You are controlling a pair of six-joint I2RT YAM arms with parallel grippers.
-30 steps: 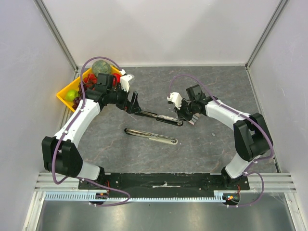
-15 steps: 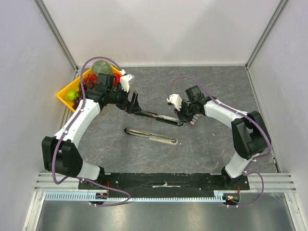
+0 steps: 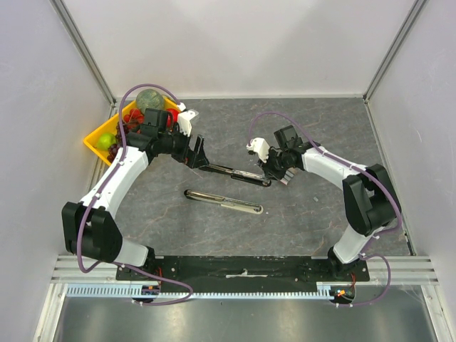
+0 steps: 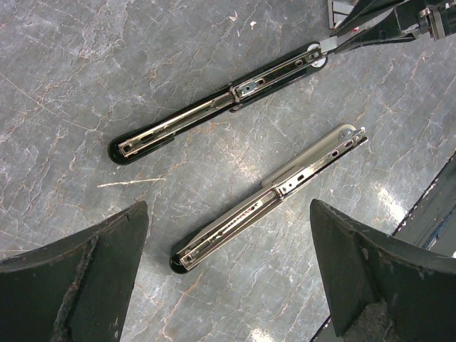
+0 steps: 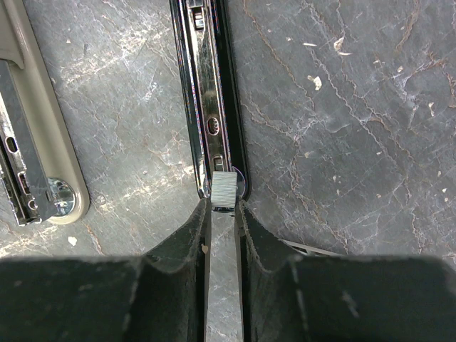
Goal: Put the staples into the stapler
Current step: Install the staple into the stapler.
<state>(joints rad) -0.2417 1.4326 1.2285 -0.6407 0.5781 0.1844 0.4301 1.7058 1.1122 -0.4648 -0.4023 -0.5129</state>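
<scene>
Near the middle of the grey stone-patterned table (image 3: 342,128), two staplers lay folded open and flat: a black stapler (image 3: 235,173) farther from the arm bases and a pale stapler (image 3: 224,201) just nearer, apart and roughly parallel. The right gripper (image 5: 224,206) was lowered to the right-hand end of the black stapler. Its fingers were pressed almost together on what appeared to be the staples (image 5: 224,285), a short grey strip at the mouth of the open metal channel; the wrist view was too close and dim to be sure. This small ribbed block (image 5: 224,189) sat at the fingertips, right at the channel's end. The left gripper (image 3: 197,154) hung above the other end of the black stapler with its fingers spread wide, holding nothing. The step in hand looked like feeding the strip into the magazine. The next move would call for keeping the strip in line with the rail and sliding it in low and straight, since a slight tilt could jam it against the channel wall.
</scene>
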